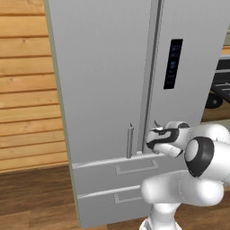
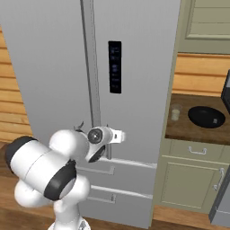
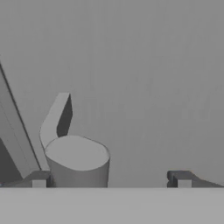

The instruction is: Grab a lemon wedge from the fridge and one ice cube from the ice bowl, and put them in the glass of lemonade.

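Closed fridge [image 1: 103, 81] doors before the tool [image 3: 111, 180]

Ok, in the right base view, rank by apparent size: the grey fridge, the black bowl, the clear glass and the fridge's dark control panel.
1. Tall grey two-door fridge
2. Narrow dark control panel and round, shallow black bowl: close, differently shaped, left unranked
3. Small clear glass of pale liquid

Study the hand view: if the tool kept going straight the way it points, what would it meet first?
Probably the fridge door: its grey face lies straight ahead of the tool. The bar handle's end sits between the fingertips, nearer the left one, so it might touch first; depth is unclear.
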